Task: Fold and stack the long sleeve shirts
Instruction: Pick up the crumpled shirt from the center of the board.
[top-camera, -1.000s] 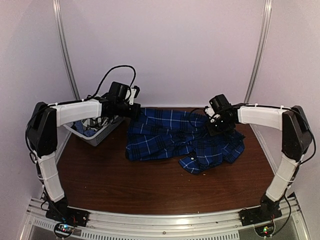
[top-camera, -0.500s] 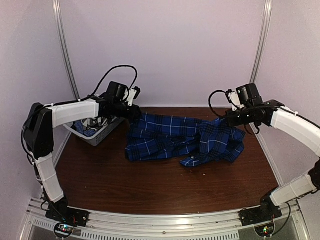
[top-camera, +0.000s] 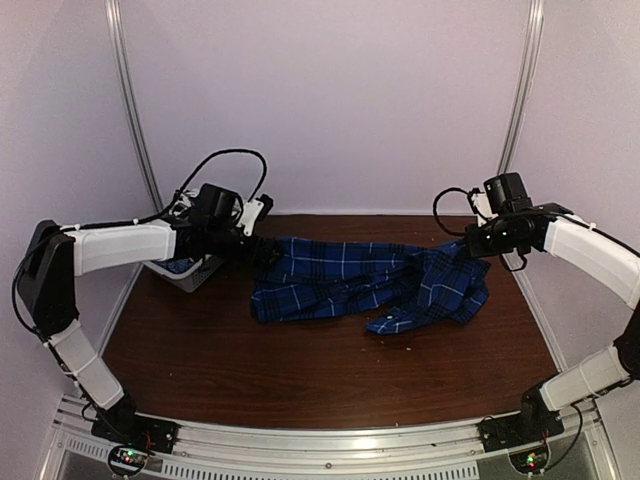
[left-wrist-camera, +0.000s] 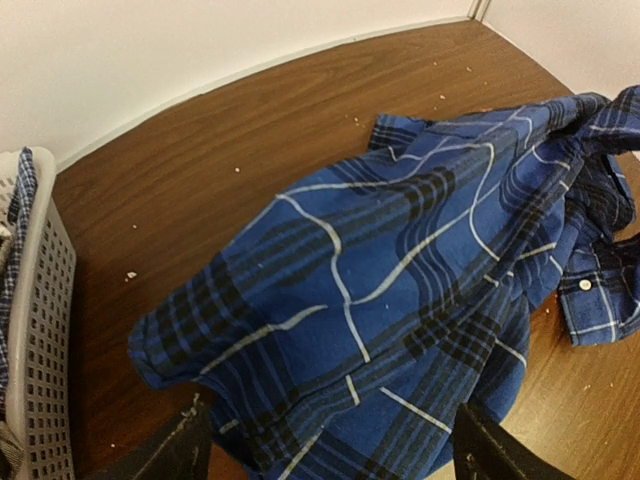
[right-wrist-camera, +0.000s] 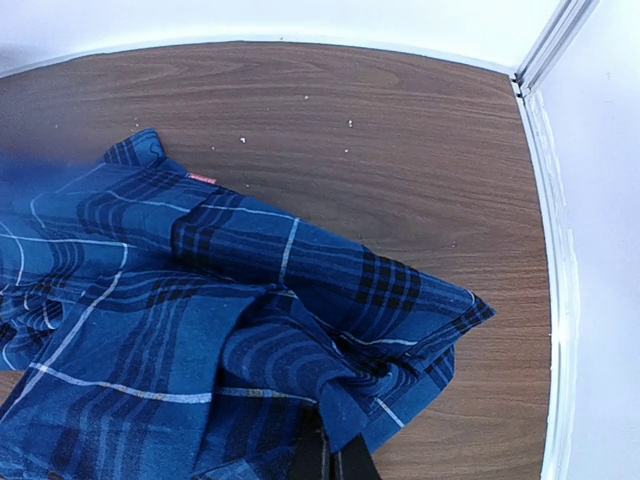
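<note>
Across the table, the blue shirt stretches left to right

Top view: dim, flat overhead light with a lilac cast on the walls, and the whole frame is soft and grainy. Counter reads dark brown, slightly lighter toward the near edge. Thin soft shadow under the plaid shirt.

Wrist views: brighter and whiter.

Left wrist: plaid sharp mid-frame. Left end effector fingers dark and defocused at the bottom edge. Wall line bows from lens distortion.

Right wrist: shirt's left edge smeared with blur. Crumbs on the wood are crisp. Right wall washed out pale.
</note>
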